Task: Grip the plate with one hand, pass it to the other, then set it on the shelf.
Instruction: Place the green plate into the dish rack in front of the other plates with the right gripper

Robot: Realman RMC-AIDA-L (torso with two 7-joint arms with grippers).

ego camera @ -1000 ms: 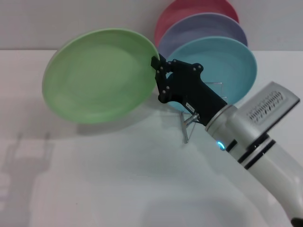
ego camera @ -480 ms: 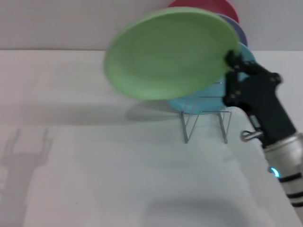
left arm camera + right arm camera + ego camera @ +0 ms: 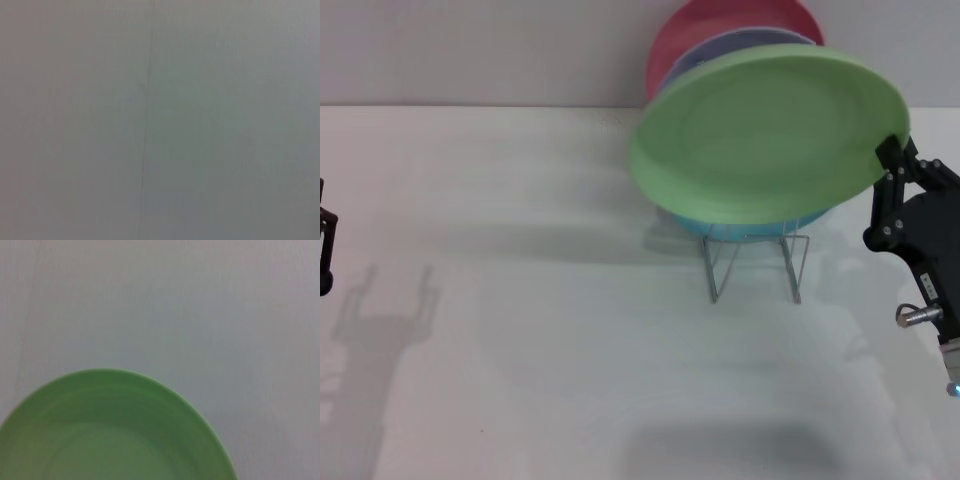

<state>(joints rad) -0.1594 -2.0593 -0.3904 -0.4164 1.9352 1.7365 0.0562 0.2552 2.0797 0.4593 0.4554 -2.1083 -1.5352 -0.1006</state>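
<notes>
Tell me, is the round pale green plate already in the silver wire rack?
Not yet. The round pale green plate hangs tilted above the silver wire rack, gripped at its rim by the right gripper.

We see a white desk (image 3: 570, 350). On it stands only the wire rack (image 3: 752, 262), near the far edge, holding plates.

Black screw-studded right claw (image 3: 892, 165), blue-green light
</notes>
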